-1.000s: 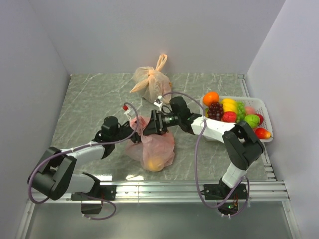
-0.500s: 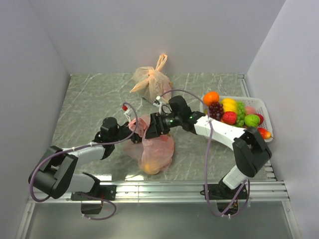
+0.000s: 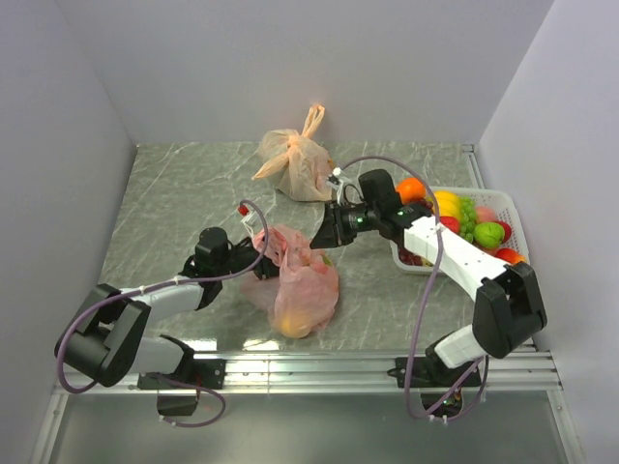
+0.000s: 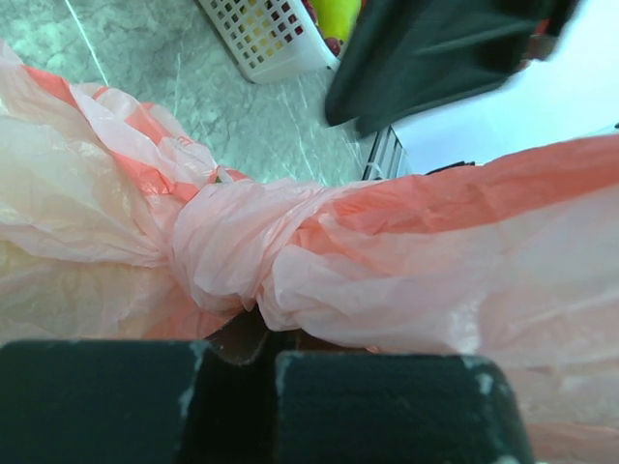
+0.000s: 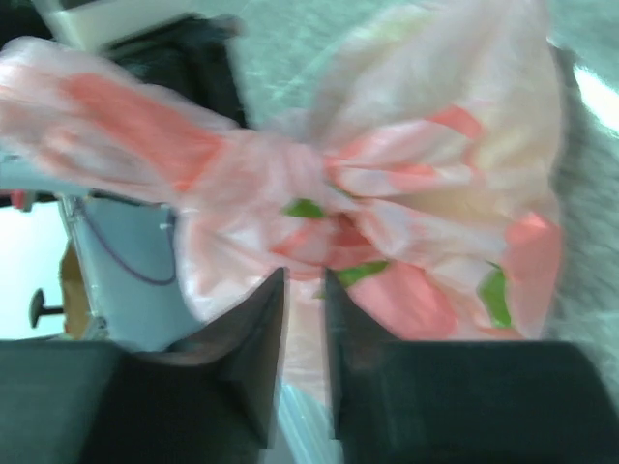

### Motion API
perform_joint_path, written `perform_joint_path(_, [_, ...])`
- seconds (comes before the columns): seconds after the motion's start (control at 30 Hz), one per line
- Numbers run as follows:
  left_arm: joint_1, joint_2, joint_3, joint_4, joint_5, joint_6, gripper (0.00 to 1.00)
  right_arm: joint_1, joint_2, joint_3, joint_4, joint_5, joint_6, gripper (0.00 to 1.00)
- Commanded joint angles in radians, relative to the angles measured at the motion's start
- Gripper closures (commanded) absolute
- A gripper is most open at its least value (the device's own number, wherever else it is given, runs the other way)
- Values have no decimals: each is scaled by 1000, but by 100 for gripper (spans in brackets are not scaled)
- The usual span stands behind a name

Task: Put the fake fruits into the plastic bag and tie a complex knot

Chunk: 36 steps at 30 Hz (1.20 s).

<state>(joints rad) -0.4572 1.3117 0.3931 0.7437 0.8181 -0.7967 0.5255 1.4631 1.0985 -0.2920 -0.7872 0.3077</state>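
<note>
The pink-red plastic bag (image 3: 300,285) lies on the table between the arms, with an orange fruit showing through its lower part. Its handles are twisted into a knot (image 4: 227,256), which also shows in the right wrist view (image 5: 309,184). My left gripper (image 3: 263,253) is shut on bag plastic just beside that knot (image 4: 266,353). My right gripper (image 3: 322,239) hangs just right of the bag, its jaws a narrow gap apart with nothing between them (image 5: 303,280). Green fruit shows through the film (image 5: 498,290). More fake fruits (image 3: 455,217) fill the basket.
A white mesh basket (image 3: 517,232) stands at the right edge of the table, by the right wall. A pale orange bag (image 3: 295,159) with tied upright handles sits at the back centre. The metal rail runs along the near edge.
My right arm has drawn back to the right, away from the knot, and its jaws have narrowed. The left gripper keeps its hold in place; the bag has shifted little.
</note>
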Motion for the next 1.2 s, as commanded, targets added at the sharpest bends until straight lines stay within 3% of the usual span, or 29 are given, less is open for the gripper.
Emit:
perform_joint_path(0.0, [-3, -19, 38, 10, 36, 33, 100, 10, 57, -2, 8, 71, 14, 81])
perform_joint_path(0.17, [-5, -15, 46, -24, 36, 59, 100, 50, 131, 18, 71, 45, 39, 78])
perform_joint_path(0.27, [-5, -8, 55, -52, 29, 73, 100, 67, 137, -3, 154, -33, 86, 64])
perform_joint_path(0.3, [-3, -5, 58, -56, 29, 76, 100, 73, 138, -5, 166, -49, 91, 53])
perform_joint_path(0.4, [-5, 4, 58, -52, 36, 71, 100, 84, 134, -22, 203, -121, 106, 38])
perform_joint_path(0.53, [-3, 9, 47, 3, 52, 50, 100, 96, 111, -42, 226, -152, 116, 24])
perform_joint_path(0.77, [-12, 46, 16, 223, 98, -77, 100, 163, 170, 18, 218, -142, 133, 19])
perform_joint_path(1.17, [5, 43, 32, 355, 33, -185, 100, 211, 180, 20, 140, -150, 64, 16])
